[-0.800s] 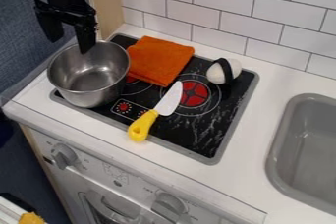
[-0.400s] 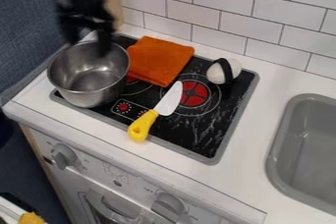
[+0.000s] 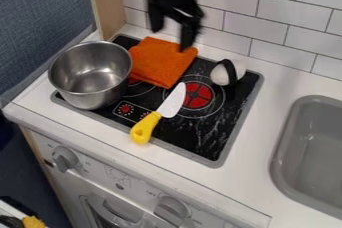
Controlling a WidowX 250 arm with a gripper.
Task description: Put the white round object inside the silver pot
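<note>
Transfer of a banded ball to a pot, approach stage as judged. The gripper (image 3: 171,38) is held above the far edge of the cooktop (image 3: 230,137), with its fingers spread well apart and nothing gripped between them; this posture is presumably adopted so that the ball can be straddled from above. The white ball with a black band (image 3: 219,75) is seated at the far right corner of the cooktop, where one flank is left open to the fingers. The silver pot (image 3: 90,79) is stood upright at the cooktop's left end, its mouth uppermost, as is required for receiving the ball. The folded orange cloth (image 3: 159,64) and the yellow-handled knife (image 3: 147,126) are laid on the cooktop between them and may best be cleared from above. No true front is shown by the ball; its slightly longer axis is judged to be directed across the band, from near left to far right.
</note>
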